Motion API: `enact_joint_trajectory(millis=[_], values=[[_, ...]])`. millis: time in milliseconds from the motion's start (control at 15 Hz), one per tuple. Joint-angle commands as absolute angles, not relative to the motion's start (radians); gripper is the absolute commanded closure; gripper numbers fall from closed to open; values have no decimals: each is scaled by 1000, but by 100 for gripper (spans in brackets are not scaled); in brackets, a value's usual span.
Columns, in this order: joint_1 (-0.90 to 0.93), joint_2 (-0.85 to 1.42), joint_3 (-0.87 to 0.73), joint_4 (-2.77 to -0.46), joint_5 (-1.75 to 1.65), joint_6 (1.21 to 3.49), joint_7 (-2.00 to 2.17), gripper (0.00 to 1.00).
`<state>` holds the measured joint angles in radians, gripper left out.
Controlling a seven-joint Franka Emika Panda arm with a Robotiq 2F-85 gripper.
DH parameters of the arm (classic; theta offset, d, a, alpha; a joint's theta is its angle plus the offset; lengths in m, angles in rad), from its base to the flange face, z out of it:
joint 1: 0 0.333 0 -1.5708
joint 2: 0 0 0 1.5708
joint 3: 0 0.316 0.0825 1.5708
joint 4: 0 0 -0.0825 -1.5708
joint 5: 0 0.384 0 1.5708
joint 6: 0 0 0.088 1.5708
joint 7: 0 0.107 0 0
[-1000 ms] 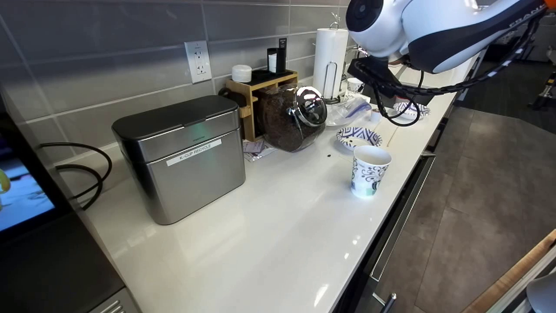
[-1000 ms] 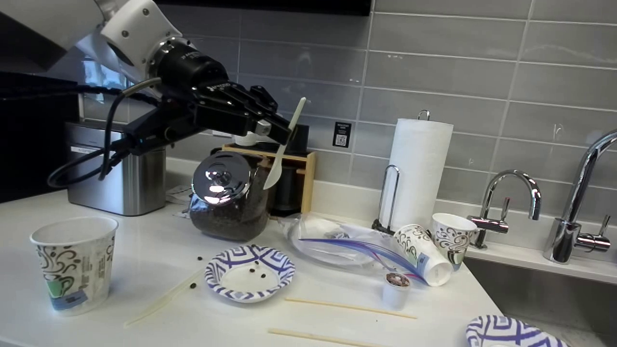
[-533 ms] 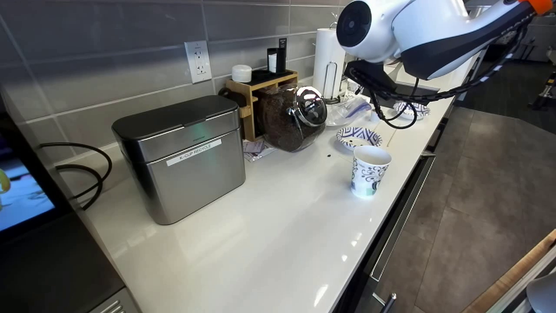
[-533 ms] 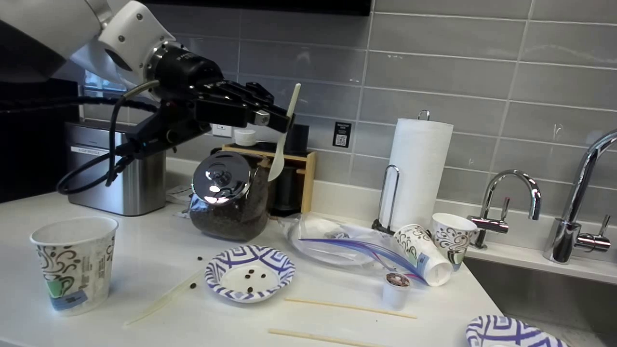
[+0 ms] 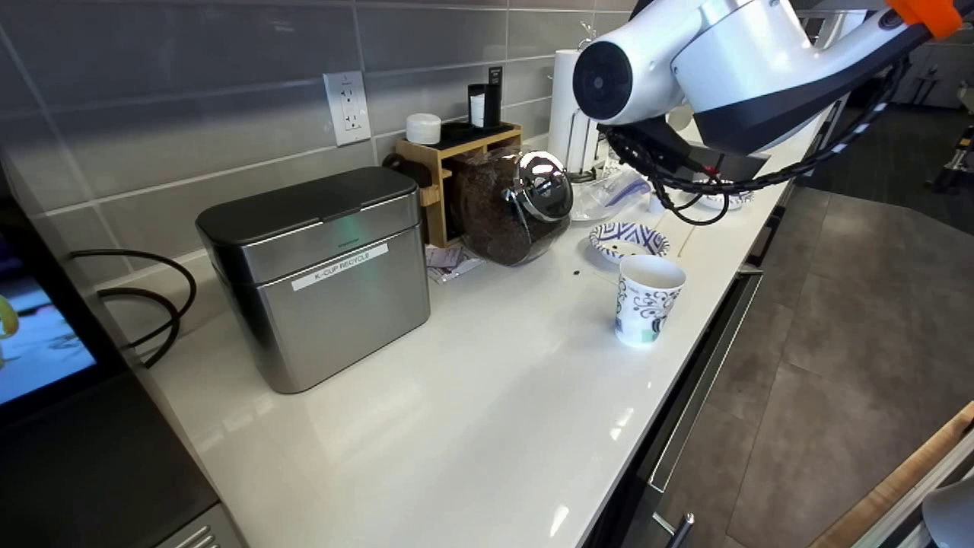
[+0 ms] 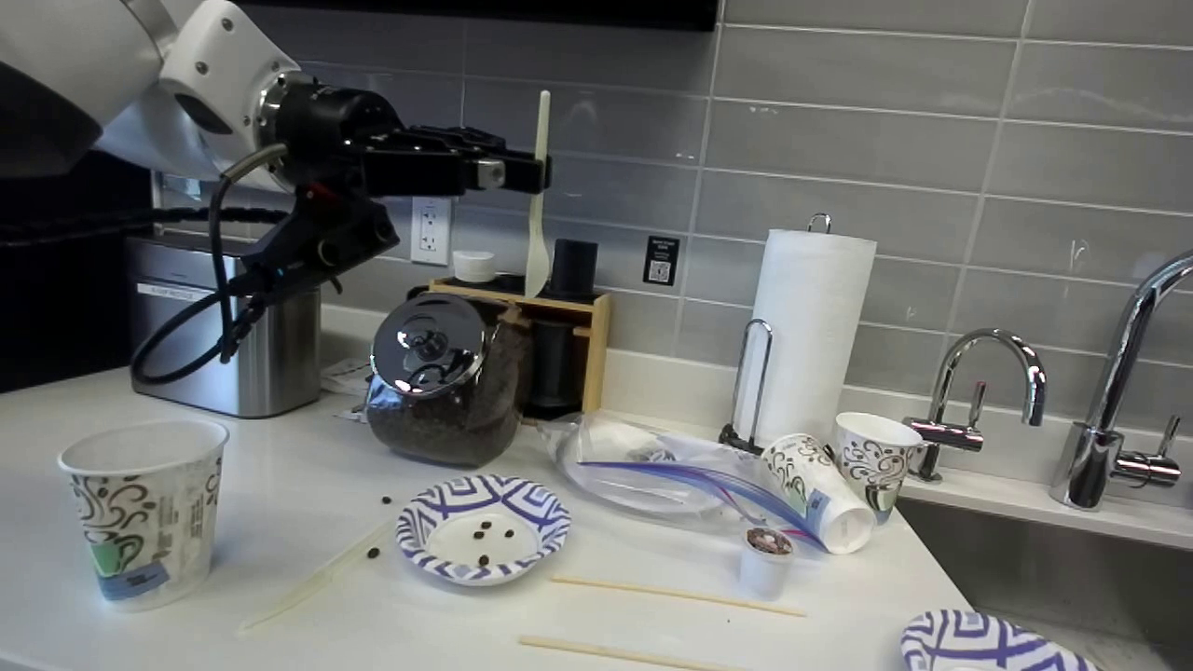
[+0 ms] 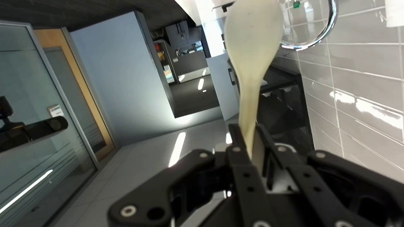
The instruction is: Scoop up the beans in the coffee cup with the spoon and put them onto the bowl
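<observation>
My gripper (image 6: 542,174) is shut on the handle of the pale spoon (image 6: 536,244), raised above the bean jar in an exterior view. The spoon hangs nearly upright, its scoop end down. In the wrist view the spoon (image 7: 253,34) stands out from between the jaws, and no beans show on it. The patterned coffee cup (image 6: 144,522) stands upright at the near left of the counter; its contents are hidden. Several dark beans (image 6: 484,560) lie in the blue-and-white bowl (image 6: 517,503). Both exterior views show the coffee cup (image 5: 649,304) and bowl (image 5: 631,230).
Two loose beans (image 6: 373,553) and a pale utensil (image 6: 317,582) lie between cup and bowl. A lidded jar (image 6: 447,410), plastic bag (image 6: 652,475), paper towels (image 6: 806,335) and more cups stand behind. Thin sticks (image 6: 676,595), a small pod (image 6: 766,564) and a sink lie rightward.
My gripper has risen and levelled, swinging the spoon from slanted to nearly upright. Beans in the bowl have shifted, with one more showing there than a second ago.
</observation>
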<state>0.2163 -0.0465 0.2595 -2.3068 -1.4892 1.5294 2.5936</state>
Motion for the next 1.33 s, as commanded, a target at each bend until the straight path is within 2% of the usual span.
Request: enact_joint_trajectory(millis=[0, 600, 1267], values=[[228, -37, 248, -2293, -1436, 1568, 2579, 97], [151, -243, 91, -2365, -1100, 2002, 2324, 97], [38, -374, -110, -2604, -768, 2632, 1871, 97]])
